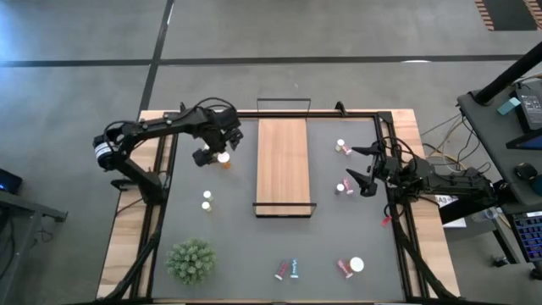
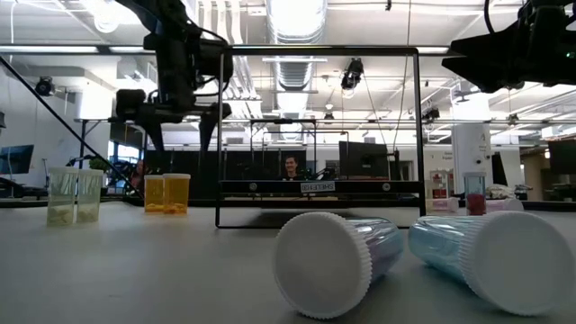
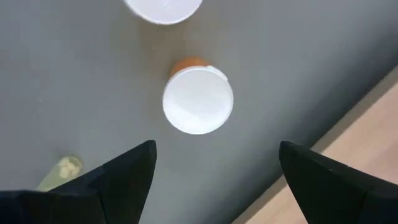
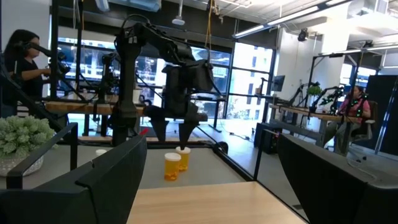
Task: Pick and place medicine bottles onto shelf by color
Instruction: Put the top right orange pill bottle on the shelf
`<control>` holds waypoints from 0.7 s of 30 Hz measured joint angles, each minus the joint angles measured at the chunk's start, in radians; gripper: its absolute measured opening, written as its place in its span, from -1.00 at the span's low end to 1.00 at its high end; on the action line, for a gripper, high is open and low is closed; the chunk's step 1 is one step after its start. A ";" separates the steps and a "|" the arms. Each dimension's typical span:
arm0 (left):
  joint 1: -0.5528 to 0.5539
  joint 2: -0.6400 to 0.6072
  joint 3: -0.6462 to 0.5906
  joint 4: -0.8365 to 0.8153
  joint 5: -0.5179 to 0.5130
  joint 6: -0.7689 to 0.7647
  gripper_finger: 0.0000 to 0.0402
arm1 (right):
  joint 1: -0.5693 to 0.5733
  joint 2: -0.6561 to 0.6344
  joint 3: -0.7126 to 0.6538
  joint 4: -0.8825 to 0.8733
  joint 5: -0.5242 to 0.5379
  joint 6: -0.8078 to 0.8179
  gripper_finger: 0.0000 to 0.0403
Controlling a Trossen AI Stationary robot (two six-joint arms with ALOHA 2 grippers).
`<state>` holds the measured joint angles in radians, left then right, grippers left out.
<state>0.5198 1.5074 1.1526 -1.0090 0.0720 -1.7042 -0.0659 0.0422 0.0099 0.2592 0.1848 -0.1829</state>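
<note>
**Left jaws spread above orange bottle, shelf bare**

Bench [image 1: 229, 246]: grey top, open floor around the mid-front. Shelf [image 1: 282, 165]: long light-wood board, black wire ends, centre-back, nothing on it. Left gripper [image 1: 213, 155] hangs over an orange bottle [image 1: 223, 158] just left of the shelf's edge; jaws released, white cap [image 3: 198, 100] between them, untouched. Second orange bottle beside it. Right gripper [image 1: 364, 174] at right side near a pink bottle [image 1: 345, 188], jaws spread, empty. Others scattered front: two lying near the front edge.
</note>
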 joint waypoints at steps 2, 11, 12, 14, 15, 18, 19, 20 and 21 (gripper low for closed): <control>-0.003 0.011 0.000 -0.005 0.000 -0.022 0.61 | 0.000 0.000 0.000 0.000 0.000 0.000 0.74; -0.002 0.110 -0.001 -0.004 -0.016 -0.096 0.61 | 0.000 0.000 0.000 0.000 0.000 0.000 0.74; 0.000 0.117 -0.001 -0.005 -0.023 -0.098 0.61 | 0.000 0.000 0.000 0.000 0.000 0.000 0.74; 0.003 0.134 -0.001 -0.009 -0.034 -0.099 0.61 | 0.000 0.000 0.000 0.000 0.000 0.000 0.74; 0.007 0.140 -0.001 -0.013 -0.041 -0.100 0.61 | 0.000 0.000 0.000 0.000 0.000 0.000 0.74; 0.013 0.152 -0.001 -0.013 -0.047 -0.100 0.60 | 0.000 0.000 0.000 0.000 0.000 0.000 0.74; 0.015 0.155 -0.001 -0.014 -0.048 -0.100 0.60 | 0.000 0.000 0.000 0.000 0.000 0.000 0.74; 0.016 0.156 -0.002 -0.014 -0.048 -0.100 0.59 | 0.000 0.000 0.000 0.000 0.000 0.000 0.74; 0.015 0.156 -0.002 -0.015 -0.047 -0.100 0.58 | 0.000 0.000 0.000 0.000 0.000 0.000 0.74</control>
<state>0.5350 1.6630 1.1507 -1.0237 0.0246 -1.8038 -0.0658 0.0422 0.0098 0.2588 0.1848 -0.1829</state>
